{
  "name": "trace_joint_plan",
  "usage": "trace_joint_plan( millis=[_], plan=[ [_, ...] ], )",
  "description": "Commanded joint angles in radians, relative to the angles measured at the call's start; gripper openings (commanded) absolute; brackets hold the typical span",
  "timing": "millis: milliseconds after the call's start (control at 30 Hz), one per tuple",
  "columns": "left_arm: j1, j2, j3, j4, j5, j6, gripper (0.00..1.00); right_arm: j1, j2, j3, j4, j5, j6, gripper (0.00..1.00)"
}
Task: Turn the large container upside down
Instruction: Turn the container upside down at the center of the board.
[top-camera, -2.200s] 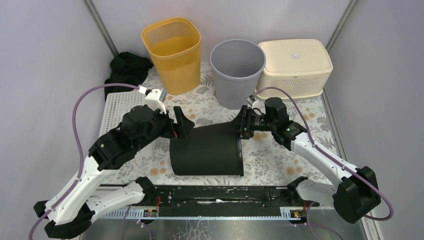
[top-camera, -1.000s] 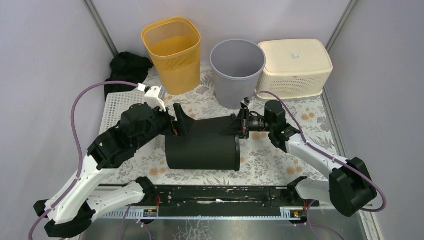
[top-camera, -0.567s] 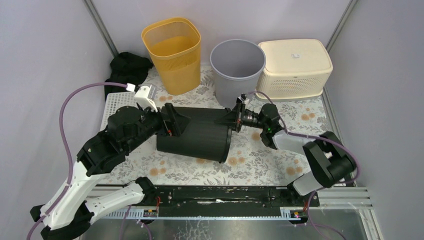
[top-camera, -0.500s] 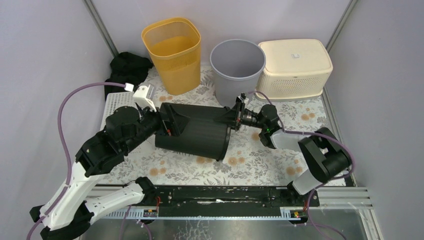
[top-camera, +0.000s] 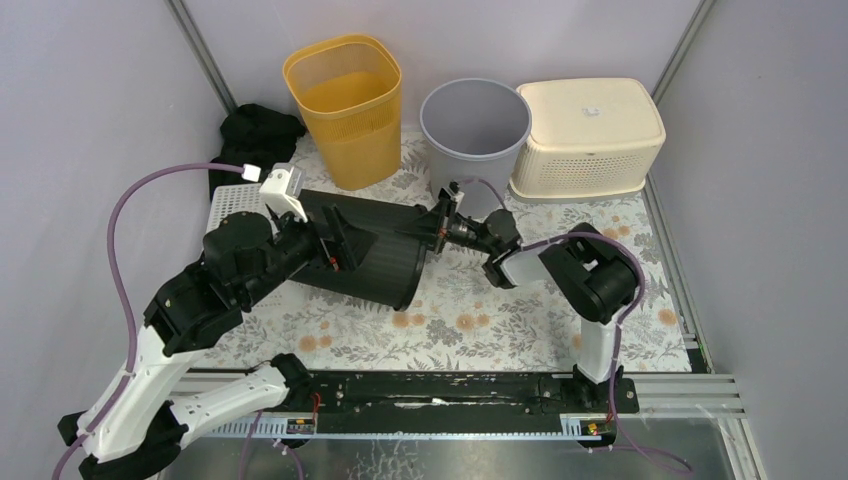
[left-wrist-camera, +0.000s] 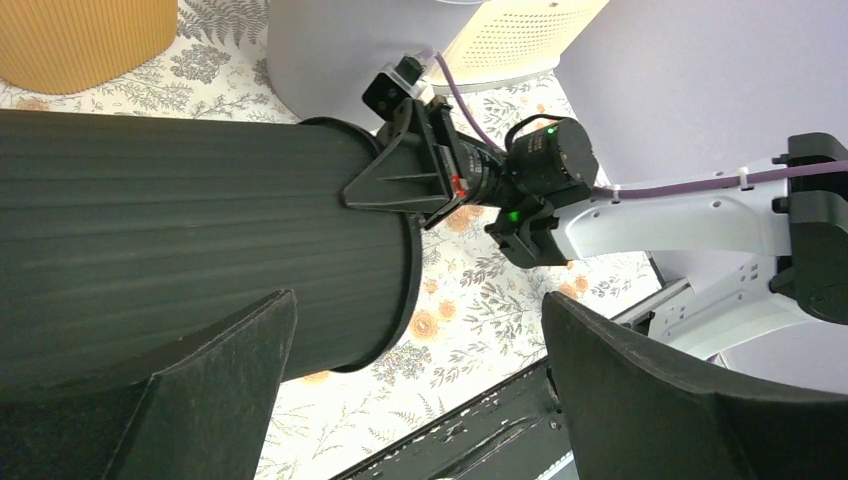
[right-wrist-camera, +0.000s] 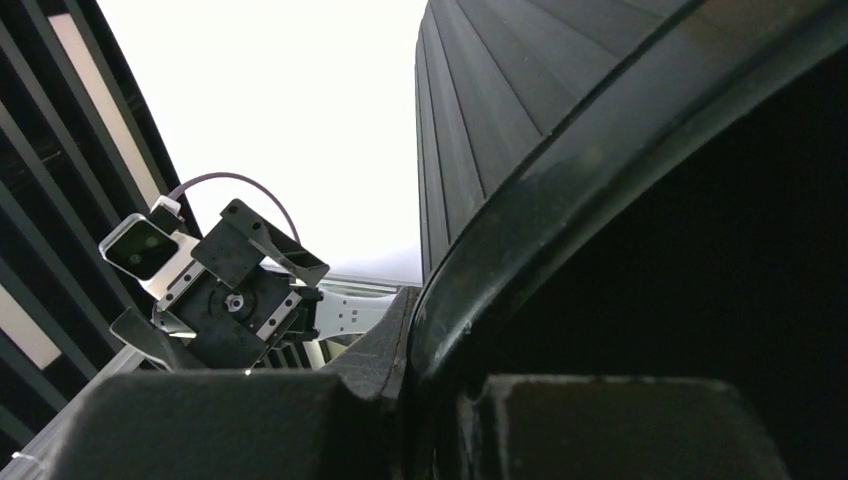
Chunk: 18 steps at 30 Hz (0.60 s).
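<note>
Your large container (top-camera: 365, 255) lies on its side at centre-left of the desk (top-camera: 500, 320), mouth facing about 4 o'clock and base toward 10 o'clock. Your right gripper (top-camera: 437, 228) is clamped shut on the rim, at the container's 2 o'clock edge. Your left gripper (top-camera: 340, 245) is spread wide and grips nothing; it sits over the ribbed wall, with one finger (left-wrist-camera: 215, 400) by that wall. The grey bin (top-camera: 475, 140) stands just off at 1 o'clock and the yellow bin (top-camera: 345, 105) at 12.
</note>
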<state>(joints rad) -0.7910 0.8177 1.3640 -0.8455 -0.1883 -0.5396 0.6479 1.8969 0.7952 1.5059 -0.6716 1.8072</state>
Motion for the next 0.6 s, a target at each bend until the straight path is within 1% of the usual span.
trace_joint_plan(
  millis=[0,100,200,400,567],
  plan=[
    [0.004,0.007,0.031,-0.004,-0.022,0.015,1.0,0.052,0.045,0.125,0.199,0.062,-0.003,0.0],
    [0.004,0.014,0.033,-0.004,-0.022,0.017,1.0,0.083,0.081,0.188,0.201,0.071,-0.004,0.0],
    [0.004,0.015,0.035,-0.004,-0.023,0.017,1.0,0.099,0.103,0.203,0.202,0.085,-0.011,0.0],
    [0.004,0.017,0.029,-0.004,-0.023,0.017,1.0,0.101,0.115,0.202,0.203,0.086,-0.036,0.0],
    [0.004,0.018,0.024,-0.001,-0.025,0.017,1.0,0.1,0.131,0.151,0.203,0.078,-0.04,0.0]
  ],
)
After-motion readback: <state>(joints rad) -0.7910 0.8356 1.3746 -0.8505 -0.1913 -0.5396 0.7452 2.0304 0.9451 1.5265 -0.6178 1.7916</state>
